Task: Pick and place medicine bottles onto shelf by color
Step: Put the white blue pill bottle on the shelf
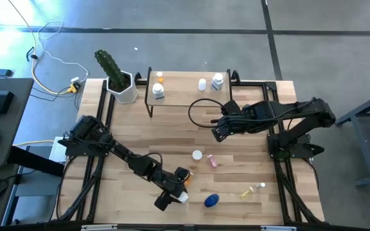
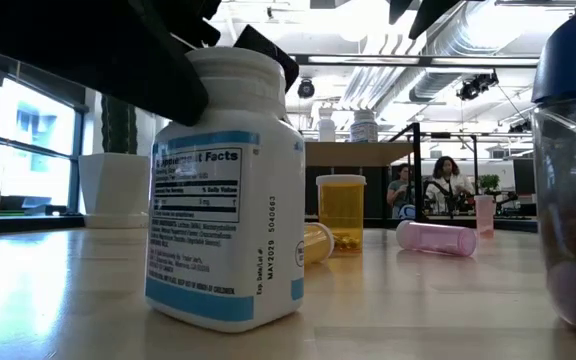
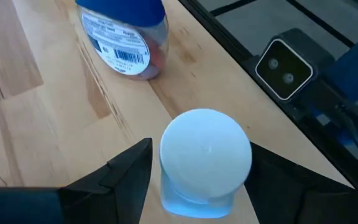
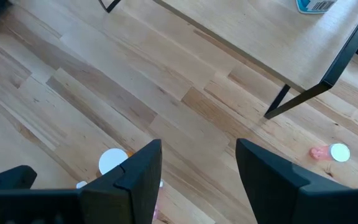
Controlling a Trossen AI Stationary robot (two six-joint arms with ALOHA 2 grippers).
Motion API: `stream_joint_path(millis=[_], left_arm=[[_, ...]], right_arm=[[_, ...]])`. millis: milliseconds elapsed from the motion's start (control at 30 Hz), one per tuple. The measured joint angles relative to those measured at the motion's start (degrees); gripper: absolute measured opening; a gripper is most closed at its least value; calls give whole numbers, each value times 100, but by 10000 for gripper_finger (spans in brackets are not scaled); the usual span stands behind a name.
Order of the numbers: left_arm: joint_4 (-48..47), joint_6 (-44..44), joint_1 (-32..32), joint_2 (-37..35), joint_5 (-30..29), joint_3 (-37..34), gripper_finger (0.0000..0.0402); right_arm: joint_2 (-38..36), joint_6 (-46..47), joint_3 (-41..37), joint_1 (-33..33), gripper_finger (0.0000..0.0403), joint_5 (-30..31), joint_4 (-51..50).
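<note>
A white-capped white bottle (image 3: 205, 155) with a blue-edged label (image 2: 228, 200) stands upright on its base near the table's near edge (image 1: 182, 197). My left gripper (image 3: 201, 163) is part open around it (image 1: 174, 192). The round blue bottle (image 1: 211, 201) lies just right of it. An amber bottle (image 2: 340, 210), a pink bottle (image 1: 212, 162) and a yellowish bottle (image 1: 252, 190) sit mid-table. The shelf (image 1: 185, 97) at the far edge carries several bottles (image 1: 158, 93) (image 1: 218, 81). My right gripper (image 1: 218, 133) hovers open (image 4: 199, 155) above the table in front of the shelf. My left gripper has the white bottle's cap (image 3: 166, 155) and shoulder between its two fingers (image 3: 129, 171), one on each side. The fingers come from above, slanting toward the near edge. The bottle stands upright with its base (image 2: 223, 315) on the table.
A white hexagonal pot with a cactus (image 1: 122, 86) stands left of the shelf. A black frame rail (image 1: 272, 154) runs along the table's sides. The shelf's thin black leg (image 4: 278, 102) is near my right gripper. Bare wood lies between the shelf and the scattered bottles. People sit in the room beyond.
</note>
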Motion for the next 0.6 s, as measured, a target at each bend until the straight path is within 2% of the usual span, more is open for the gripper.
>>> stream_joint_path(millis=[100, 300, 600], left_arm=[[2, 0, 0, 0, 2, 0, 210], [0, 42, 10, 0, 7, 0, 151], [-16, -303, 326, -90, 366, 0, 155]], right_arm=[[0, 0, 0, 0, 197, -1, 0], [0, 1, 0, 0, 197, 0, 0], [0, 145, 0, 0, 197, -2, 1]])
